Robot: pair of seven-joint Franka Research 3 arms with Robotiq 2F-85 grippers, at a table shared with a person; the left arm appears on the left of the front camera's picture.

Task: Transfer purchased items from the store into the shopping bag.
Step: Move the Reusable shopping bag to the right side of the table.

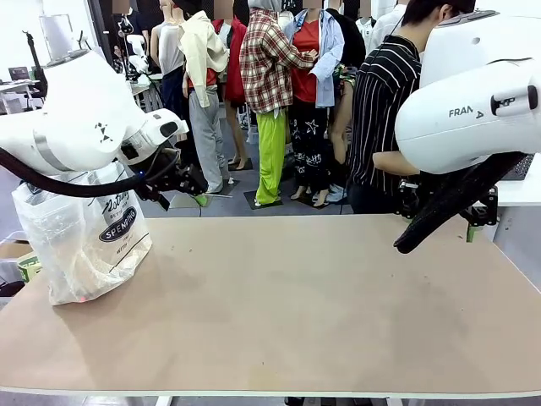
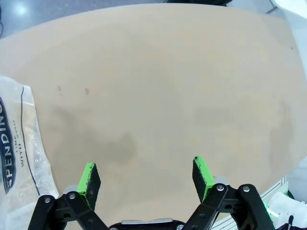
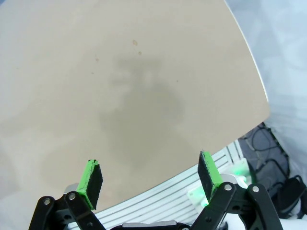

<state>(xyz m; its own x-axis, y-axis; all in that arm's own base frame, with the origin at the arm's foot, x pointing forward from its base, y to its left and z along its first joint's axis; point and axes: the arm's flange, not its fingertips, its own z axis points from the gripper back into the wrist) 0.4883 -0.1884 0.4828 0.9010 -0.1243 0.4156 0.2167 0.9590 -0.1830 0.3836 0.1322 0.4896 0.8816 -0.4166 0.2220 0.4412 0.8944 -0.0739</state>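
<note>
Even, bright indoor light; all views sharp enough.
Table (image 1: pixel 296 304) evenly lit, matte, no hard shadows in front view. Soft grey shadow blotches mid-table in both wrist views. Small glare spot top left, left wrist. Wide-angle bowing curves table edges. Bag (image 1: pixel 84 245) translucent, mild sheen.

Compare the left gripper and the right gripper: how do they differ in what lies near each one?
The left gripper hovers beside the shopping bag, whose printed side fills its view's left edge; the right gripper has no bag near it. The left gripper looks over the table surface; the right gripper sits at the table's edge. Both are open, hold nothing, and have green pads.
</note>
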